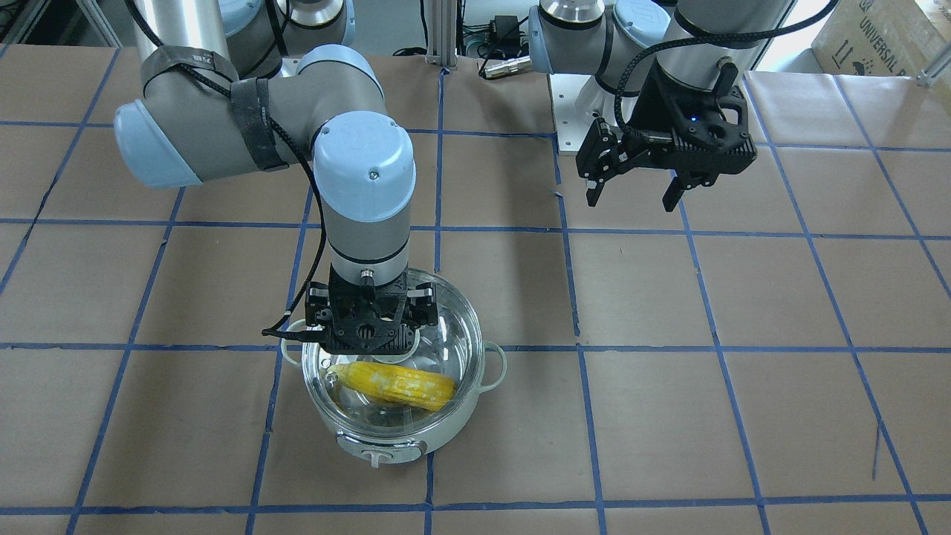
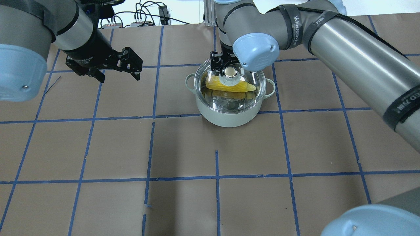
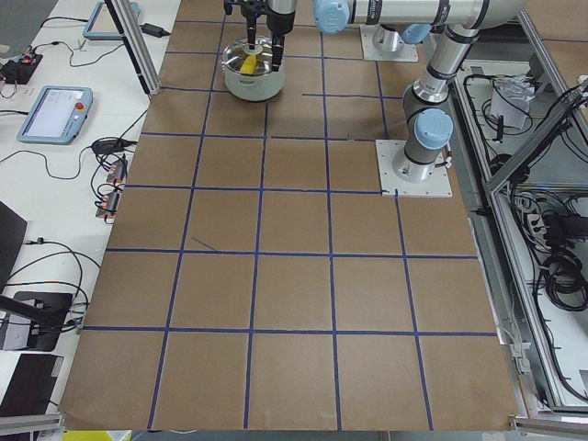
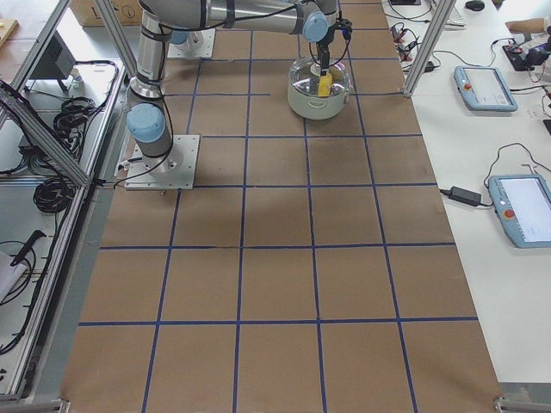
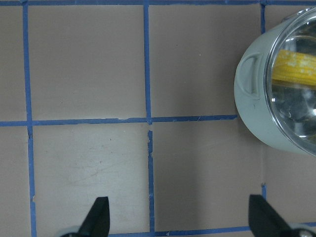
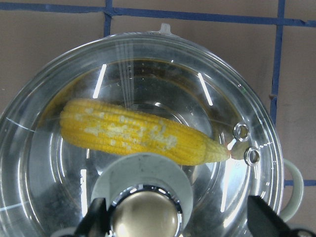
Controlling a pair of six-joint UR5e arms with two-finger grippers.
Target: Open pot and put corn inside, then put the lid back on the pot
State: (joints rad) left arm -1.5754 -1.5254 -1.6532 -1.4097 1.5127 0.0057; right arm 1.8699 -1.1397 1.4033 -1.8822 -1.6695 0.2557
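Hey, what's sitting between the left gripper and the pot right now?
Only bare table paper crossed by a blue tape line, as the overhead view shows. The left gripper hangs open, apart from the pot.

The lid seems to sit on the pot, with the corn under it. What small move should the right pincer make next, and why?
Probably lift the right pincer straight up. Its fingers stand apart on both sides of the knob, the lid sits on the pot, and the corn lies inside.

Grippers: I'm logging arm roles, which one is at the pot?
The right gripper, open around the knob of the lid on the pot; the left gripper hangs open over the table, well aside.
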